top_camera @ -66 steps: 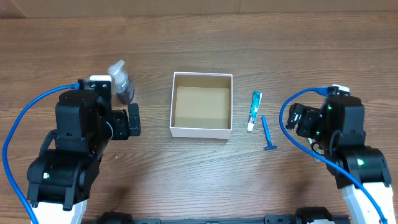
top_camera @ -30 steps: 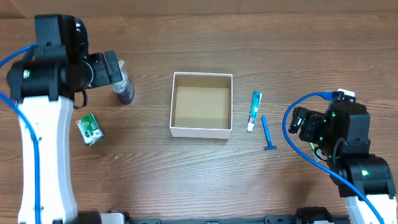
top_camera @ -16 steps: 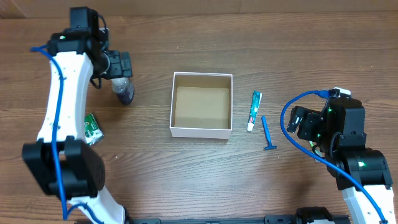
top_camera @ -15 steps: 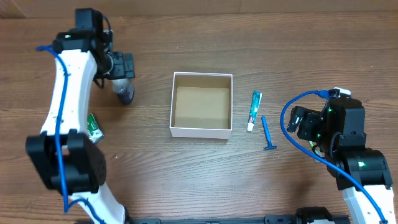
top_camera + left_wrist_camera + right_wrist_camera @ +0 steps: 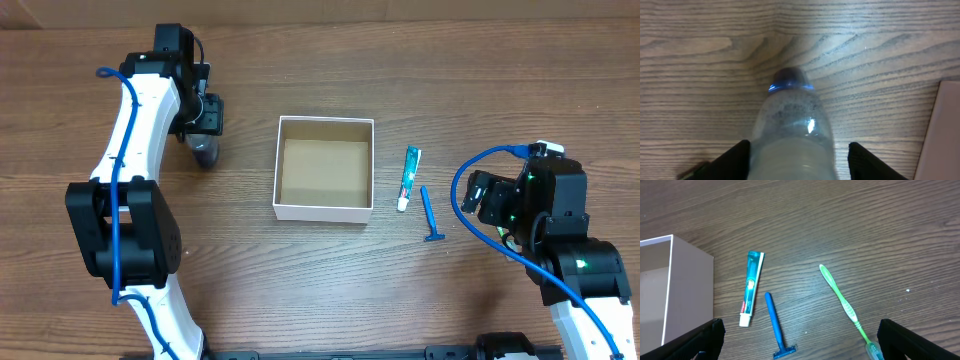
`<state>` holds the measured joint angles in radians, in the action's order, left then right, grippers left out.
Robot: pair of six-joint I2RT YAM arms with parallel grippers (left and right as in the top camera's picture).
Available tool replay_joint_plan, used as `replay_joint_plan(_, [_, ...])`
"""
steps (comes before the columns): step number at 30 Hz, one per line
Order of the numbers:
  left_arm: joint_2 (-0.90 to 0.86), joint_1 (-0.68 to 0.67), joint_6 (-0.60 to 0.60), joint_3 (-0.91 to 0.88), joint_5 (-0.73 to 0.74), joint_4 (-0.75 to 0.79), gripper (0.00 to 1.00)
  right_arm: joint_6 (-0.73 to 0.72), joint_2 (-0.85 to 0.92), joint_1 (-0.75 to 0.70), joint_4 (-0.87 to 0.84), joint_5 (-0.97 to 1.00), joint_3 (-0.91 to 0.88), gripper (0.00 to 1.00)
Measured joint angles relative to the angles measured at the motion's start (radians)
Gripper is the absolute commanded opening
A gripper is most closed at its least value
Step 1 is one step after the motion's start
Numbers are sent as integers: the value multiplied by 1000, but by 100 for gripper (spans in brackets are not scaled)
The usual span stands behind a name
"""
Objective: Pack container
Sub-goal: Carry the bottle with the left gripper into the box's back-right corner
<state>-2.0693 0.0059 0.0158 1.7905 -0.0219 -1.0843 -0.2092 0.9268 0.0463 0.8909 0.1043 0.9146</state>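
Left end effector [image 5: 797, 159]: open, one finger on each side of the spray bottle [image 5: 792, 132]; a gap shows on one side, so nothing is clamped
Right end effector [image 5: 800, 335]: open and holding nothing, above the toothpaste [image 5: 750, 287], razor [image 5: 774, 325] and toothbrush [image 5: 844, 305]
Container [image 5: 322, 212]: mid-tabletop [image 5: 320, 290], open-topped, nothing inside; the bottle sits apart from it on its left
Bottle pose: upright
Step judged: closing on the bottle for the first transfer
Risk, slip: the body looks smooth and rounded; an off-centre squeeze could pop it out or let it swing
Risk, nudge: one finger touching first could tip or roll it away
Risk, box: the container is light and unheld; clipping its wall could shove it
Risk, drop: a high release could bounce the bottle out
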Motion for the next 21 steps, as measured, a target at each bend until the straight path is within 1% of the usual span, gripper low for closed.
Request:
replay_joint_plan(1, [0,0,-1,0,2,-6,33,0,0,0,0,0,0,100])
replay_joint_plan(2, [0,0,2,0,-1,-8,15,0,0,0,0,0,0,100])
replay_joint_plan(3, [0,0,0,2,0,-10,4,0,0,0,0,0,0,100])
replay_joint_plan(9, [1,0,3,11,4,-26,4,0,-3,0,2,5,0,100])
replay_joint_plan(11, [16,-8,2,35,3,-78,4,0,-20,0,4,7,0,100])
replay_joint_plan(13, [83,-42,-13,102,-2,-166,4,-1,-40,-3,13,7,0,100])
replay_joint_plan(15, [189,-122,-37,218,-6,-246,4,-10,-50,-27,21,6,0,100])
replay_joint_plan(16, [260,-198,-67,305,-8,-282,4,-16,-52,-62,24,1,0,100])
replay_joint_plan(18, [359,-352,-132,422,5,-303,4,-23,-52,-117,25,-22,0,100])
replay_joint_plan(19, [383,-430,-173,452,11,-301,4,-24,-52,-131,26,-29,0,100])
replay_joint_plan(21, [367,-531,-246,459,16,-300,4,-26,-52,-137,26,-42,0,100])
